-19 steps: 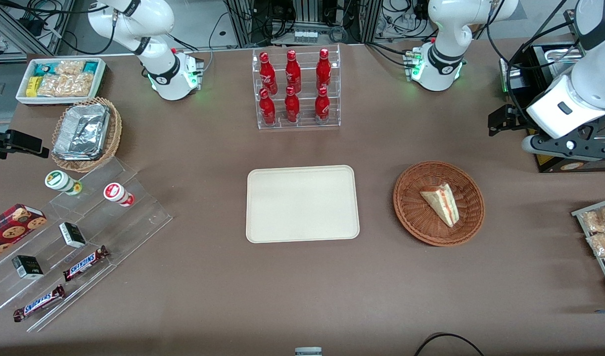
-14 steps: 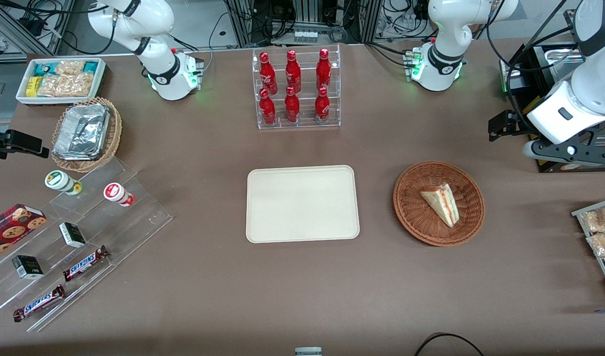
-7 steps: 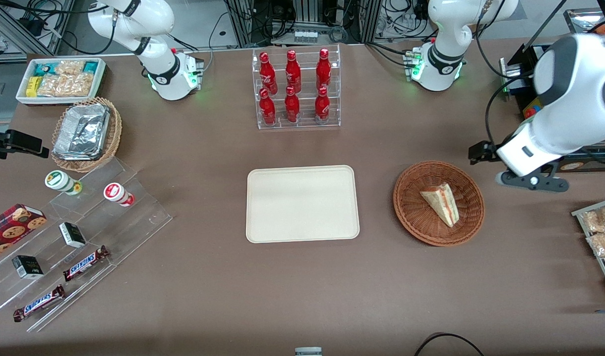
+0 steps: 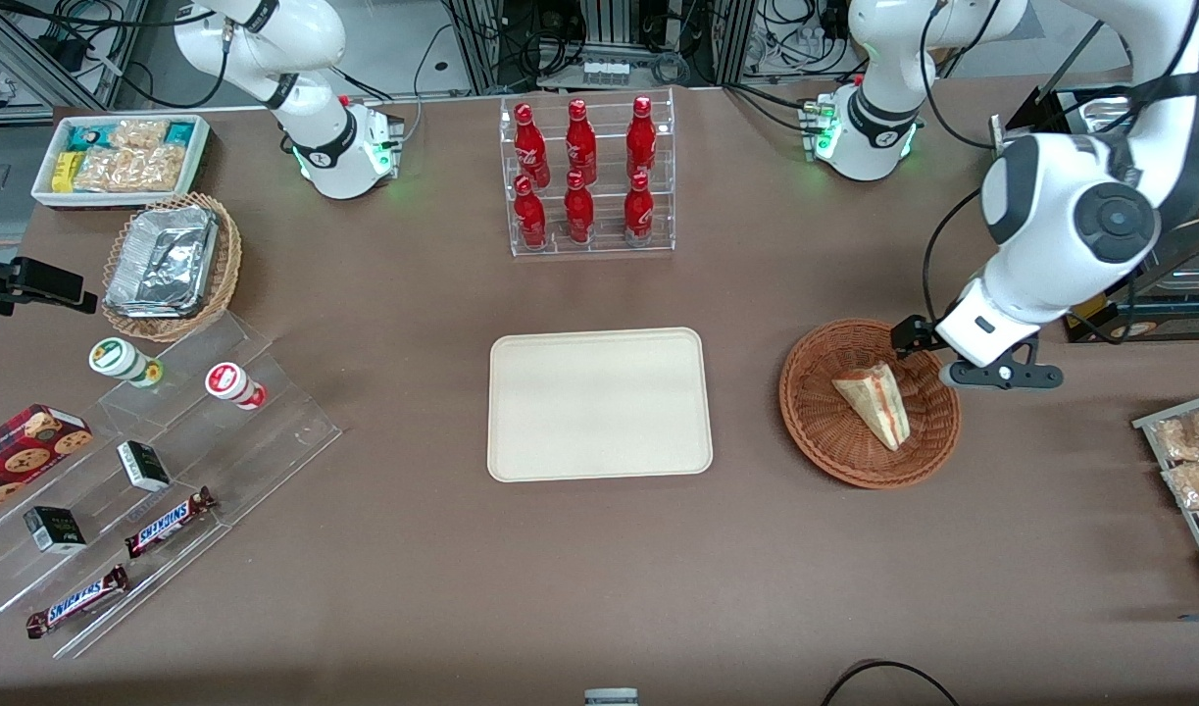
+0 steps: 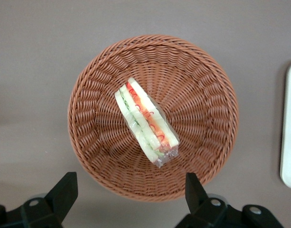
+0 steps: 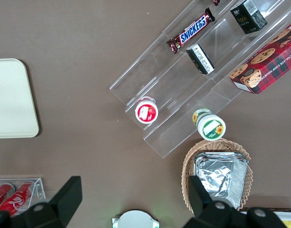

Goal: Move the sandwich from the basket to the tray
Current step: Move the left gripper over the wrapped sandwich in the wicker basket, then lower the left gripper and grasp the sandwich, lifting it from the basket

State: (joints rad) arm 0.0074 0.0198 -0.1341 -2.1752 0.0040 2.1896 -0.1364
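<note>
Front view, sandwich: the sandwich (image 4: 875, 402) lies in the wicker basket (image 4: 823, 431), a pale wedge with its red filling edge turned toward the working arm's end of the table; its long axis runs slantwise, the narrow tip nearer the front camera.
Front view, gripper: the left gripper (image 4: 952, 365) hangs above the basket's rim, on the side away from the tray, higher than the sandwich and apart from it — nothing between its fingers.
Front view, tray: the cream tray (image 4: 599, 404) lies flat beside the basket, toward the parked arm's end, with bare table between the two.
Front view, other things: a clear rack of red bottles (image 4: 584, 176) stands farther from the front camera than the tray.
Left wrist view, sandwich: the sandwich (image 5: 146, 121) sits near the middle of the basket (image 5: 202, 137), wrapped in clear film, layers of bread, green and red showing along its upper face.
Left wrist view, fingers: the two black fingers (image 5: 63, 195) stand wide apart and empty, their tips level with the basket's rim rather than over the wedge.
Key relation: the sandwich lies ahead of the fingers toward the basket's centre, and its long axis runs oblique to the line joining them — so the coming move likely calls for a shift inward over the wedge and a wrist turn to close across its short width.
Right wrist view: only one end of the tray (image 6: 12, 99) shows of the task's things.
</note>
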